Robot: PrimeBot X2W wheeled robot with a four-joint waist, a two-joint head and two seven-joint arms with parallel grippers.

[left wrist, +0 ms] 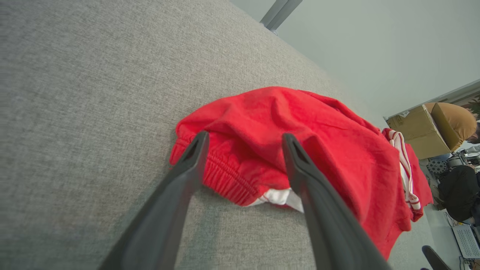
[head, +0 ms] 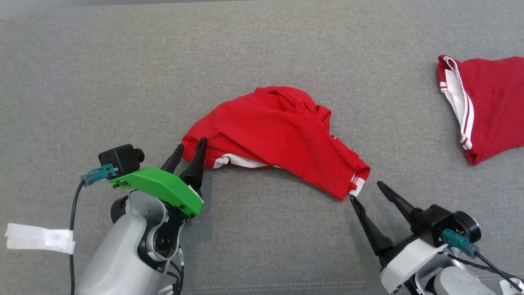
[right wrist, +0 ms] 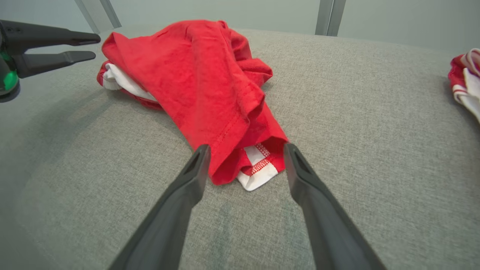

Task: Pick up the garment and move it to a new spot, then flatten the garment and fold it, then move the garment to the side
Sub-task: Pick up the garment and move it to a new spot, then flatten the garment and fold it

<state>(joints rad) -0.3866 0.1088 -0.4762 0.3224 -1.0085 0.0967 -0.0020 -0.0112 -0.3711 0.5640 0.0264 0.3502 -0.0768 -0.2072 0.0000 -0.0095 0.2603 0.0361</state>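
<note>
A crumpled red garment (head: pixel 278 135) with white trim lies in a heap on the grey fabric surface (head: pixel 262 49). My left gripper (head: pixel 189 146) stands open at the heap's left end, its tips at the red edge. In the left wrist view the gripper (left wrist: pixel 243 138) has its fingers spread to either side of the elastic waistband (left wrist: pixel 228 180). My right gripper (head: pixel 365 190) is open just below the heap's lower right corner. In the right wrist view the garment (right wrist: pixel 202 82) ends in a white-lined hem (right wrist: pixel 258 168) lying between that gripper's (right wrist: pixel 245 150) tips.
A second red garment (head: pixel 487 102) with white stripes lies at the right edge of the surface. A strip of white tape (head: pixel 39 237) sits at the lower left. Cardboard boxes (left wrist: pixel 416 135) and a person's dark clothing (left wrist: pixel 459 191) show beyond the surface's edge.
</note>
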